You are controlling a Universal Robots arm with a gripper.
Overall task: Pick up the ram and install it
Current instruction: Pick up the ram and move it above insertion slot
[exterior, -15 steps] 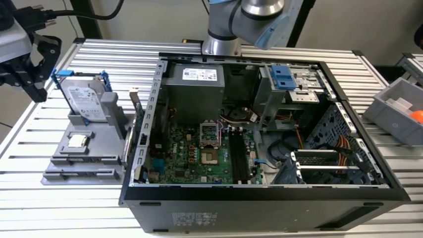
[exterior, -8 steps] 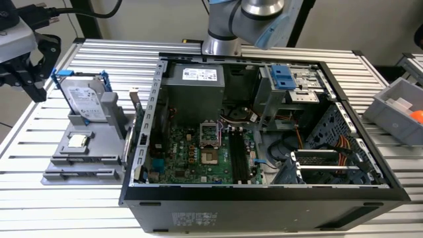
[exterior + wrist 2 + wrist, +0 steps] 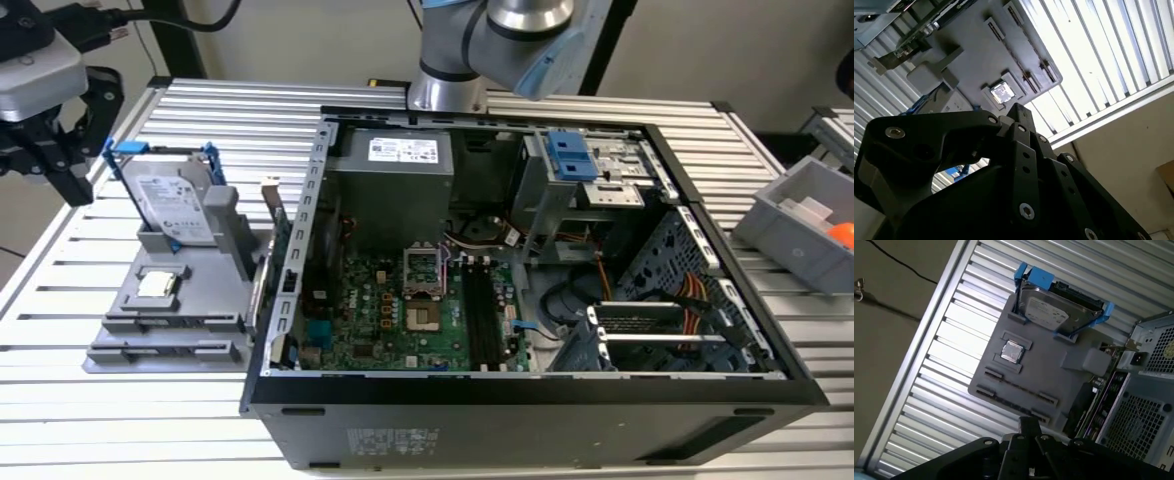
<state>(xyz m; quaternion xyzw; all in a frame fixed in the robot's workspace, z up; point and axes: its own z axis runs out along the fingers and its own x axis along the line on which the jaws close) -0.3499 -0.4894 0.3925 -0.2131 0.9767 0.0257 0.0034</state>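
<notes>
Notably, exterior view shows the hand [image 3: 47, 170] near gray tray [image 3: 194, 300].

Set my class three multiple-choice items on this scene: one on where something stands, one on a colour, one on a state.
1. Where does the grey plastic fixture tray stand relative to the black metal computer case?
A) at the exterior view's left of it
B) inside it
C) on top of it

2. What colour is the bracket around the silver hard drive?
A) red
B) blue
C) yellow

3. What state is the case in?
A) sealed shut
B) wrapped in foil
C) open, green motherboard exposed

Answers:
1 A, the tray sits on the table beside the case.
2 B, blue ends frame the drive in the first wrist view.
3 C, the board and cables inside show.
</notes>
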